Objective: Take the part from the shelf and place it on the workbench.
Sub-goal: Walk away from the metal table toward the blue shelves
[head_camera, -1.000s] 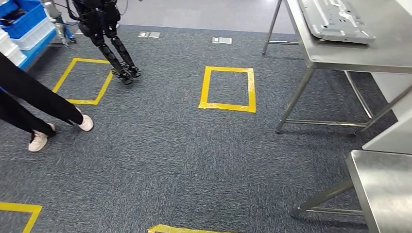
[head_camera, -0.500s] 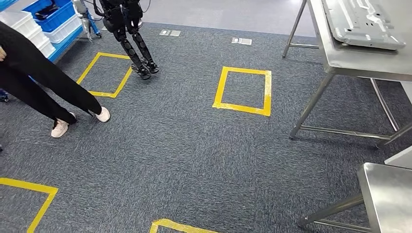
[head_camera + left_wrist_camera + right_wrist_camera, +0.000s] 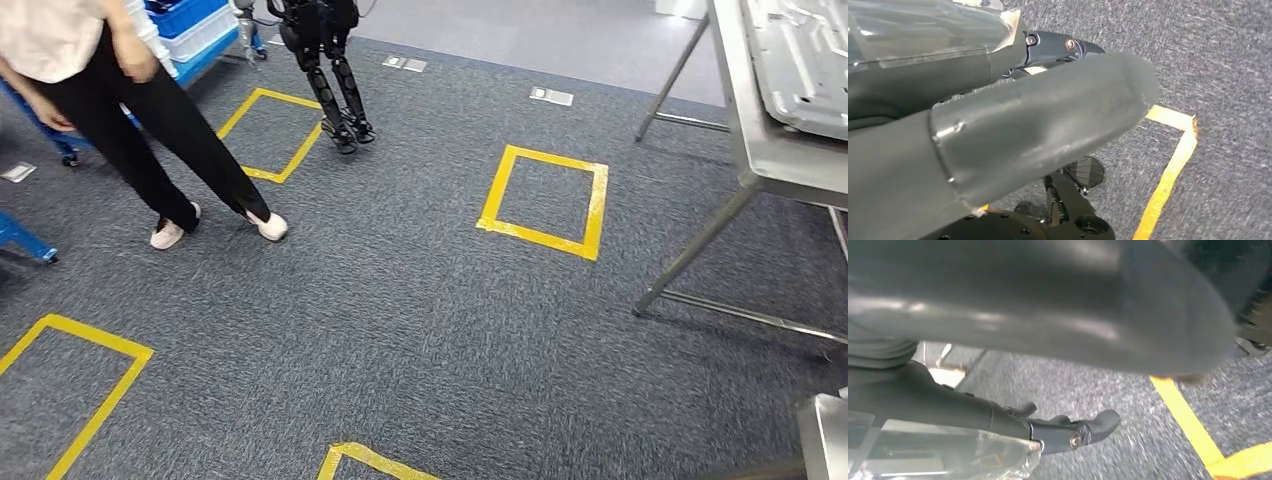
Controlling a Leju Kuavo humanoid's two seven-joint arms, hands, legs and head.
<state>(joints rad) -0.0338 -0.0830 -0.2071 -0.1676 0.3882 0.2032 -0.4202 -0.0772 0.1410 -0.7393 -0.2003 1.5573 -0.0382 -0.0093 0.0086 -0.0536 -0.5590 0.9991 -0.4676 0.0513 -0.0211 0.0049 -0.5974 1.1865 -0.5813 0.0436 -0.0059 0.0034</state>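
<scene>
A steel workbench [image 3: 757, 150] stands at the right of the head view, and a large grey sheet-metal part [image 3: 812, 62] lies on it. Blue and white bins [image 3: 190, 25] of a shelf show at the far left. My left hand [image 3: 1048, 125] hangs over the carpet, its thick grey thumb and dark fingers [image 3: 1063, 47] apart with nothing between them. My right hand [image 3: 1058, 330] hangs the same way, its dark fingers [image 3: 1073, 432] stretched out and holding nothing.
A person [image 3: 150, 110] in black trousers stands at the left. Another dark robot [image 3: 335, 80] stands by a yellow floor square [image 3: 270, 135]. A second yellow square [image 3: 545, 200] lies mid-floor. A steel table corner [image 3: 825, 430] pokes in at the lower right.
The whole picture has slid right, so my view has turned left. The person now shows further in from the left. Both hands stay hanging.
</scene>
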